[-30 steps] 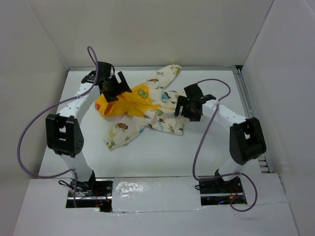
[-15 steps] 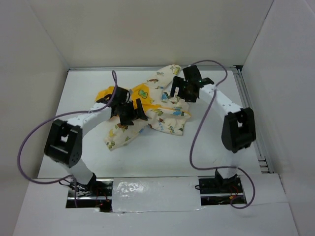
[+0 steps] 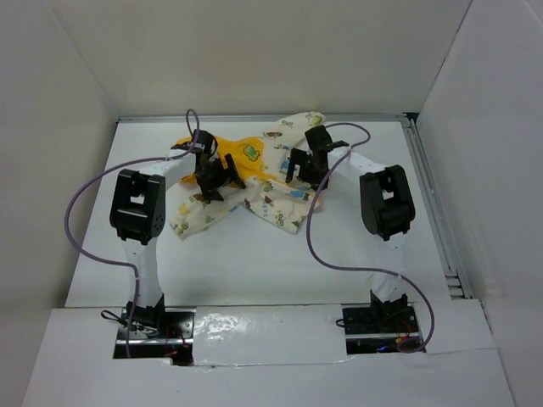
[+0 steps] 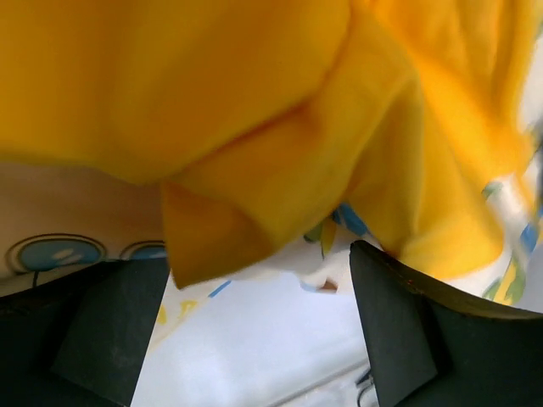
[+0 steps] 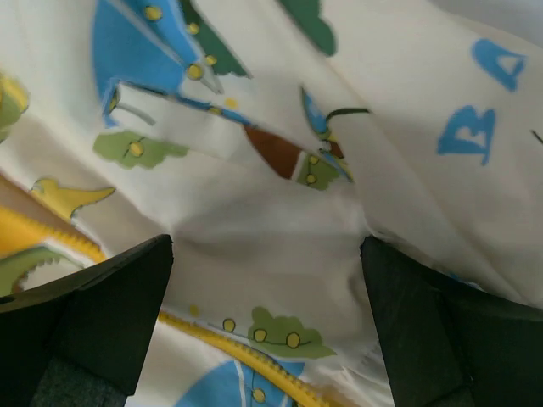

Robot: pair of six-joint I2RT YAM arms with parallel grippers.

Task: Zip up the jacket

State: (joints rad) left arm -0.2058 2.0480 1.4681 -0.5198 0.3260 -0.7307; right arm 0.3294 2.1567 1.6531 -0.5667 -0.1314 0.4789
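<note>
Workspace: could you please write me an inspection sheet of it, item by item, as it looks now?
Surface: white table.
Job's things: jacket, crumpled mid-table, yellow part toward the left arm; whether it is zipped cannot be told.
Clutter: nothing seen.
Grippers: left hand open at the yellow fabric; right hand open over the printed cream fabric.
Cables: purple cables, one looping along each arm.
Surroundings: white walls on three sides.

Yellow-orange jacket [image 4: 254, 127] folds above parted fingers [image 4: 399, 331]; blurred
</note>
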